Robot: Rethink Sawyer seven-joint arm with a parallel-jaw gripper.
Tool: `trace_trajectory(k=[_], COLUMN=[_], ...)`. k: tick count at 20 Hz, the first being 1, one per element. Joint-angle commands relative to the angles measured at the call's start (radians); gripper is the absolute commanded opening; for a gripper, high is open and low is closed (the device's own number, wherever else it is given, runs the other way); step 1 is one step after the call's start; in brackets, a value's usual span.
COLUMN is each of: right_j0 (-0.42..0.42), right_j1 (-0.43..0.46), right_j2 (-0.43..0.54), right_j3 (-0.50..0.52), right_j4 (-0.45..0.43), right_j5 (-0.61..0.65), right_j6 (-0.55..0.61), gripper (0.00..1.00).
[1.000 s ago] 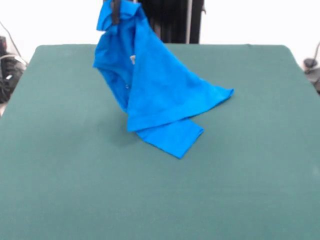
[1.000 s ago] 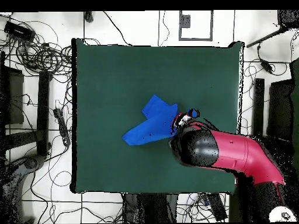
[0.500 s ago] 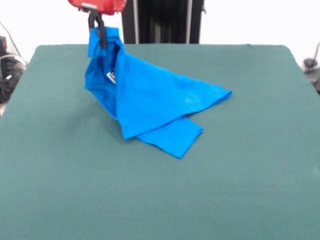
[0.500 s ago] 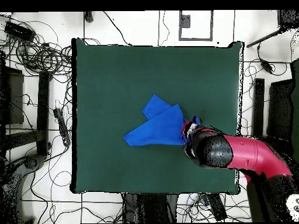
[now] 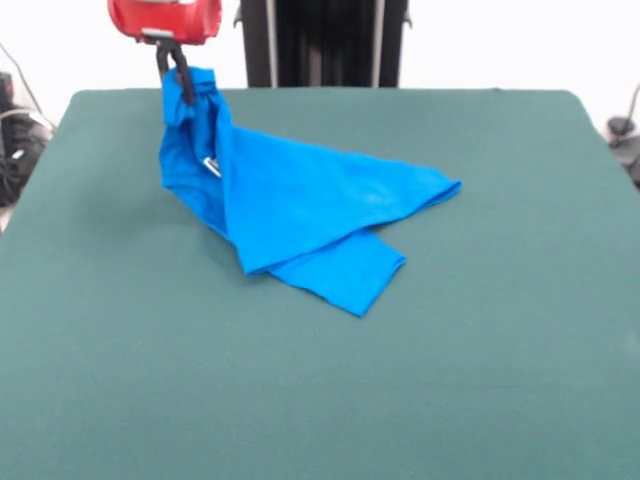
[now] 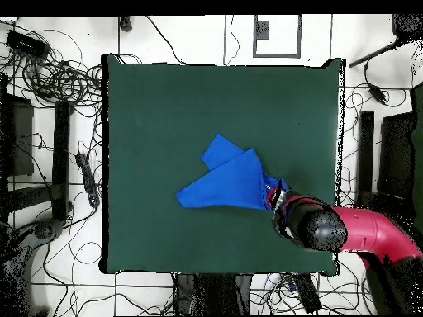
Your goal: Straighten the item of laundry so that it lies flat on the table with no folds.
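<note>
On the table (image 5: 500, 380) the blue T-shirt (image 5: 310, 205) lies folded near the middle, one corner pinched aloft in the clenched gripper (image 5: 178, 78) — dragged outward, the double layers may slide as one, or the cloth may slip free.

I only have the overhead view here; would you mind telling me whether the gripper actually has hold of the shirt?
Observer: Yes. In the front view the gripper is shut on a bunched corner of the shirt, held up off the table.
Operator: Thank you. Is the rest of it off the table too?
Observer: No. It slopes down from the gripper, and its lower part lies on the felt.
Operator: Is it flat there?
Observer: Not yet; one layer lies folded over another.
</note>
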Motion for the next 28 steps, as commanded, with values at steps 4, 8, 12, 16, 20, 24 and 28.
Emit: trace_trajectory(k=[4,8,12,16,20,24,28], right_j0=[-0.101,-0.128,-0.125,-0.133,-0.155,-0.116,-0.084], right_j1=[0.052,0.121,0.166,0.212,0.232,0.198,0.16], right_j2=[0.166,0.126,0.084,0.105,0.135,0.111,0.097], right_j3=[0.189,0.162,0.11,0.056,0.046,0.031,0.037], right_j4=[-0.202,-0.294,-0.39,-0.416,-0.402,-0.417,-0.4], right_j5=[-0.022,-0.037,-0.071,-0.058,-0.049,-0.027,-0.001], right_j6=[-0.382,-0.361,-0.292,-0.288,-0.279,-0.256,-0.227], gripper=[0.0,0.0,0.0,0.0,1.0,1.0,1.0])
